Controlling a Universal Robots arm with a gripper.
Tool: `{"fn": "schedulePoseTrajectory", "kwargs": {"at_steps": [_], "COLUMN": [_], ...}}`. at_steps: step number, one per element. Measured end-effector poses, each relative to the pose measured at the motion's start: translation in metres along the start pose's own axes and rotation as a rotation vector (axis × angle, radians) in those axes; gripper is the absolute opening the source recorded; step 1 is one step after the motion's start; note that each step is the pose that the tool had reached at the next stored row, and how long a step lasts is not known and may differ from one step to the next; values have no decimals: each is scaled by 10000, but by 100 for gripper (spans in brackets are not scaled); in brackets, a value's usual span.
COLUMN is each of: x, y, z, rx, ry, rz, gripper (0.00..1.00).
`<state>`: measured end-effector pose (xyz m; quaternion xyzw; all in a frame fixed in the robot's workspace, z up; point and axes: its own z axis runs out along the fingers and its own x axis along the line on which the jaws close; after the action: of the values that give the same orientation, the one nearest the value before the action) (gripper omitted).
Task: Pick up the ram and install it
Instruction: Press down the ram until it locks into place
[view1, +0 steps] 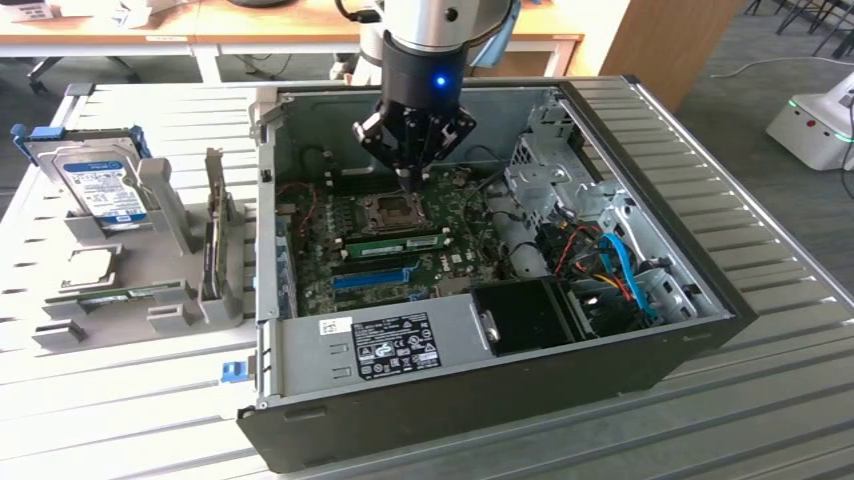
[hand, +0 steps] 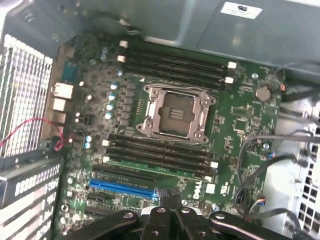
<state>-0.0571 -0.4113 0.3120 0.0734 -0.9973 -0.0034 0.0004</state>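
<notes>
Green ram (view1: 402, 243) seated in motherboard slot, clenched empty pincer (view1: 412, 176) hovering just above.

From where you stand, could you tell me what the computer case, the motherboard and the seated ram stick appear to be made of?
Computer case: likely painted sheet metal, matte black outside, bare dull grey inside with punched vents.
Motherboard: green circuit board, probably fibreglass laminate, slightly glossy, studded with metallic capacitors.
Ram: the same green board look, seated in a dark, probably plastic slot; its chips are too small to judge.
</notes>
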Motion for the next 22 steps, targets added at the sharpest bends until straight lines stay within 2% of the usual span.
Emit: {"fn": "schedulePoseTrajectory", "kwargs": {"at_steps": [7, 12, 18, 22], "x": [0, 0, 0, 0], "y": [0, 0, 0, 0], "z": [2, 2, 3, 3], "rx": [0, 0, 0, 0], "ry": [-7, -8, -10, -10], "rz": [1066, 1096, 1482, 1529], "gripper": [10, 10, 10, 10]}}
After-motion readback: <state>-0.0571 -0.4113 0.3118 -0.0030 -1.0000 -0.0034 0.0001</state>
